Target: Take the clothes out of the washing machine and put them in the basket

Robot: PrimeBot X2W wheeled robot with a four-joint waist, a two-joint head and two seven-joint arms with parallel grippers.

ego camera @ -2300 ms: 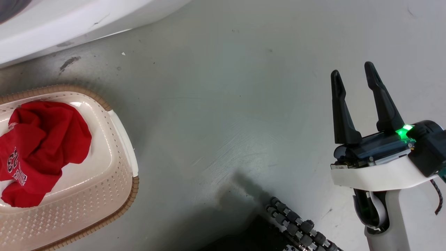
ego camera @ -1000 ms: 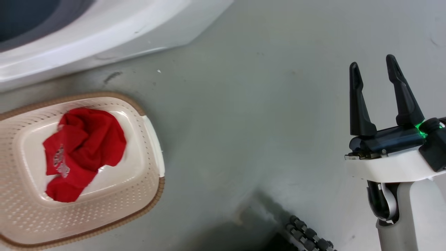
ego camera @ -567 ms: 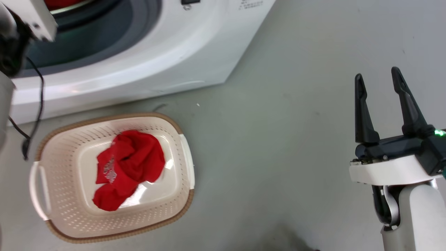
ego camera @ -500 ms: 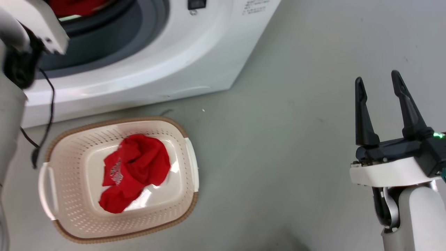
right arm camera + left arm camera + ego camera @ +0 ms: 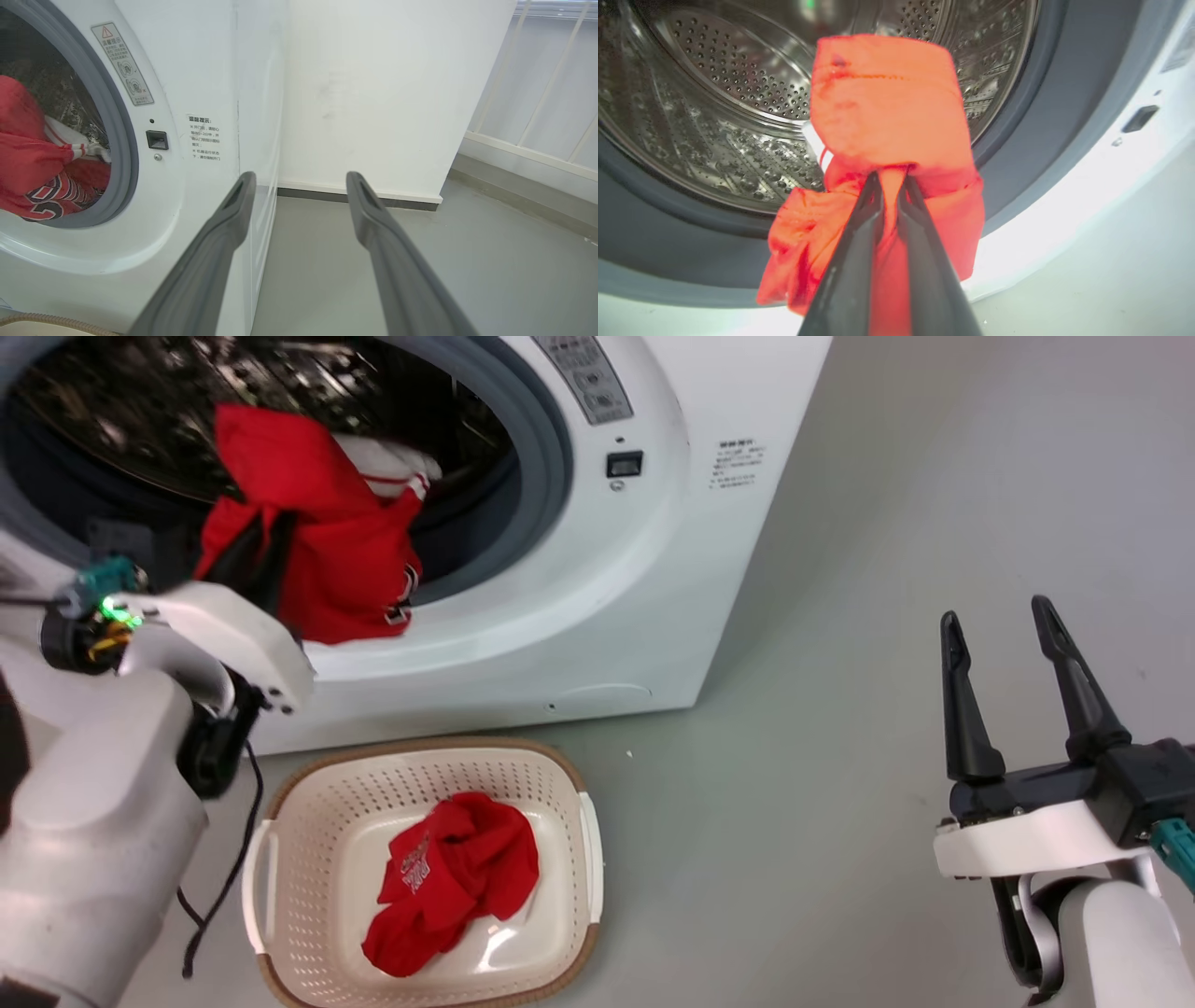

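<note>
camera tilted up | left jaws grasping red garment point(image 5: 345, 560) at washing machine point(image 5: 672, 569) mouth | right jaws open, raised

The white front-loading washing machine point(image 5: 597, 616) has a grey rubber door ring point(image 5: 551, 462) and a shiny steel drum point(image 5: 714, 93) dotted with holes. In its mouth, a red jersey garment point(image 5: 345, 560) shows white striped trim and black-and-white lettering. Before the machine, a cream perforated plastic basket point(image 5: 420, 782), with a brown woven-look rim, holds another red garment point(image 5: 476, 868) lettered white.
</note>
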